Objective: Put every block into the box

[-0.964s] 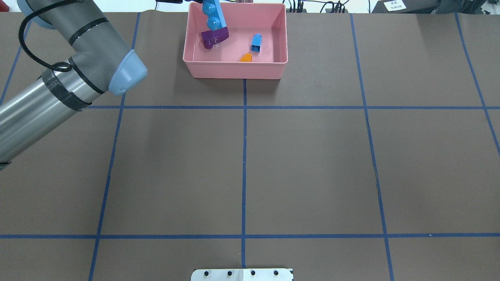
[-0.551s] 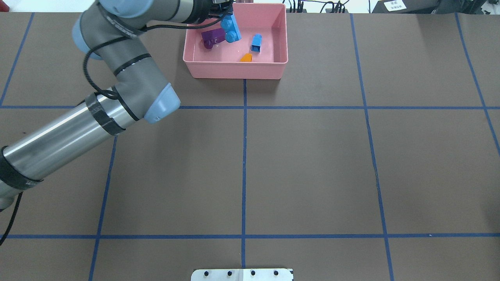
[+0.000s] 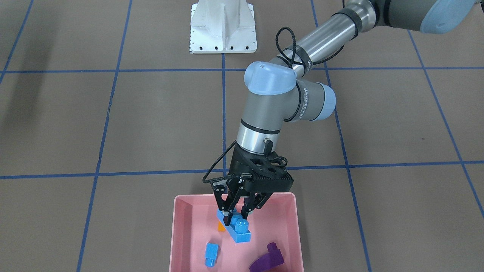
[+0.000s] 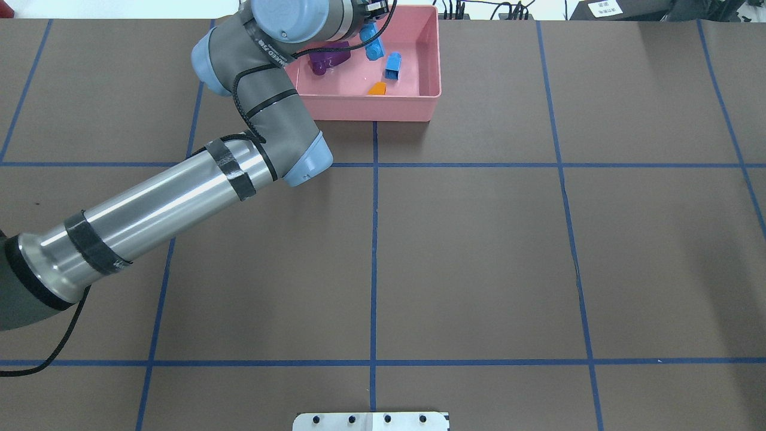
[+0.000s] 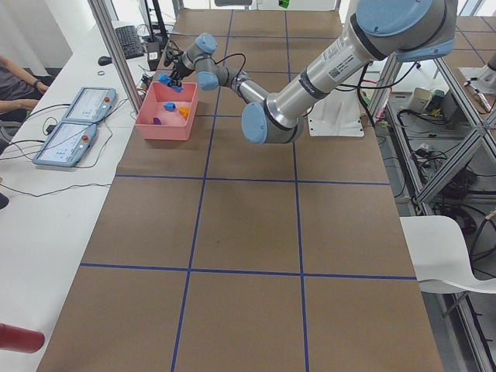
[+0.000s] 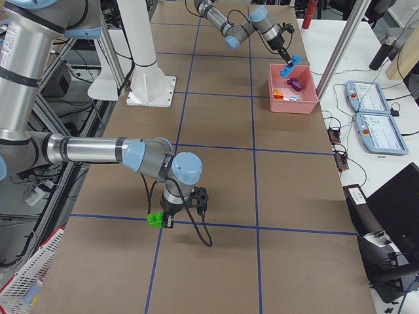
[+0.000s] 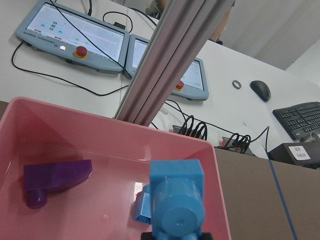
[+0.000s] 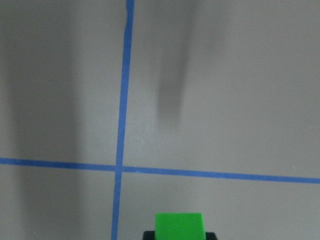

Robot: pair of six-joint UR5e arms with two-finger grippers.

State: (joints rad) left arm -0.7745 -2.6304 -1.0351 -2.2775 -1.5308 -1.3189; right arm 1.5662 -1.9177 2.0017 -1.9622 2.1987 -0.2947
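Left wrist-mounted camera saw the long blue bar [image 7: 177, 200] closest of all, pinched tight in the left gripper [image 3: 234, 218] and hanging in the air over the box [image 3: 181, 234]. Seen from across the table [image 3: 151, 124], the bar hid part of the orange sloped block [image 3: 220, 227] behind it. The pink box also held the small blue cube [image 3: 211, 254] and the purple sloped block [image 7: 57, 180], lying apart from each other on its floor. Past the box stood a grey metal post [image 7: 170, 55]. Behind that lay two screens [image 7: 70, 32], one with "UNIVERSAL ROBOTS" on it, then a mouse [image 7: 260, 90] and a keyboard [image 7: 300, 117]. Well away from the box, the right gripper [image 6: 167, 222] had the green block [image 8: 179, 226] pinched between its fingers, well above the table
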